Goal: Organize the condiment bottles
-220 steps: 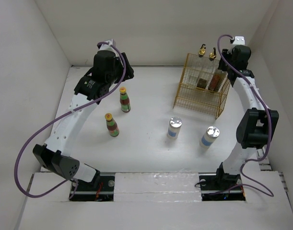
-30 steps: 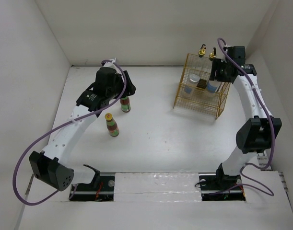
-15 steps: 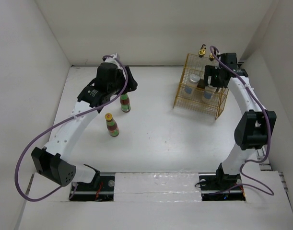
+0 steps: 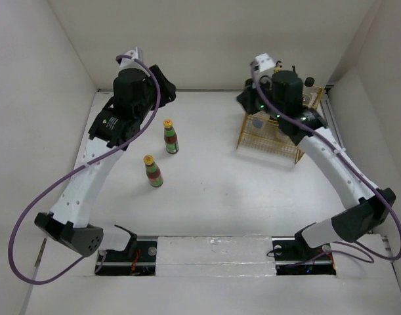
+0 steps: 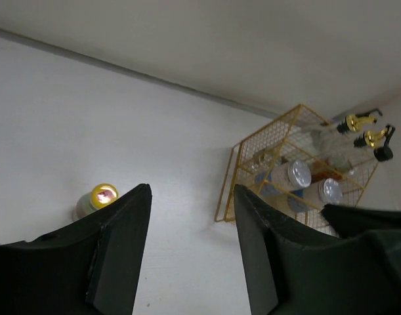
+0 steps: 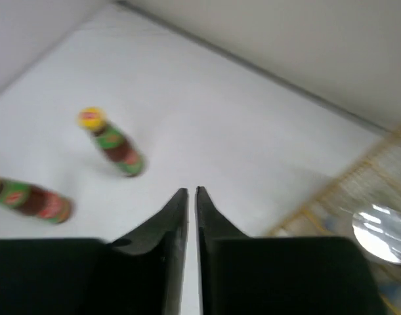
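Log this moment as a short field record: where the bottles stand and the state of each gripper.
on table: two yellow-capped, red-and-green-labelled sauce bottles, farther one, nearer one, both upright and apart
in basket: two white silver-lidded shakers, inside the gold wire basket
cruets: two clear glass gold-topped cruets, tops showing at the basket's far corner
left gripper: open, holding nothing, above the table
right gripper: shut, holding nothing, close to the basket
not yet done: both sauce bottles outside the basket
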### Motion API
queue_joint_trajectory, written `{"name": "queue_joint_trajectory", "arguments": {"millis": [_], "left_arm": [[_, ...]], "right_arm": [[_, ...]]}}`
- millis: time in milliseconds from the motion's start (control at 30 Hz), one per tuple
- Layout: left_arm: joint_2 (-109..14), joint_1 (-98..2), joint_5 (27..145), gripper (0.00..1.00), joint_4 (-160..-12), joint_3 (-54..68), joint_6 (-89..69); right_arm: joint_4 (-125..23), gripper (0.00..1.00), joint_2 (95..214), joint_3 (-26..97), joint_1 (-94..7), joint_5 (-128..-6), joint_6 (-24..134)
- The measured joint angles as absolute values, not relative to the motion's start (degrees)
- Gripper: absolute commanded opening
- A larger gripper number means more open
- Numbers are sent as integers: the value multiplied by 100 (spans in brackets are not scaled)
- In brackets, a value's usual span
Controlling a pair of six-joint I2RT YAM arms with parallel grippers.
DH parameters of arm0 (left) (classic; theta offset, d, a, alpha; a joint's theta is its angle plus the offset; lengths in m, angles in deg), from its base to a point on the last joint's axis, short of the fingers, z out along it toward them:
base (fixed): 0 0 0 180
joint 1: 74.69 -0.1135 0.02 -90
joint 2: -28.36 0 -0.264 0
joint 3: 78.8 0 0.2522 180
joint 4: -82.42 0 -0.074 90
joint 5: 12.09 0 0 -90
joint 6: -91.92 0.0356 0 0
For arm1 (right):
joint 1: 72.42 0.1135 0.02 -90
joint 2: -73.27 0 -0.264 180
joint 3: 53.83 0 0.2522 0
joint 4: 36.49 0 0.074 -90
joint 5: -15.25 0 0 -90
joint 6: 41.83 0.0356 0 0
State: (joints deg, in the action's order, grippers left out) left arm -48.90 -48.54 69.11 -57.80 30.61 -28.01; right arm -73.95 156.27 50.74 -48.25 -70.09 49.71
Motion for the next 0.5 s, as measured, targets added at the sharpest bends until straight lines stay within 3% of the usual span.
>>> {"name": "queue_joint_trajectory", "arguments": {"millis": [33,133,233,500], "left_arm": [[-4798,-4854,6741,52,-5743,3061,-2880],[-4468,-4854,6196,56,-5640,3059,-3132],[-4063,-4856,5757,67,-5531,3048,-3337],[-3189,-4856,5353,73,-5410,2957,-3553]], "right_arm": [[-7162,29,15670,4989,-4528,-6856,4936],[-6611,75,16090,4831,-3813,-6434,4785],[-6292,87,16807,4827,-3315,-6115,4494],[-6067,93,18639,5454,-2843,-5824,4123]]}}
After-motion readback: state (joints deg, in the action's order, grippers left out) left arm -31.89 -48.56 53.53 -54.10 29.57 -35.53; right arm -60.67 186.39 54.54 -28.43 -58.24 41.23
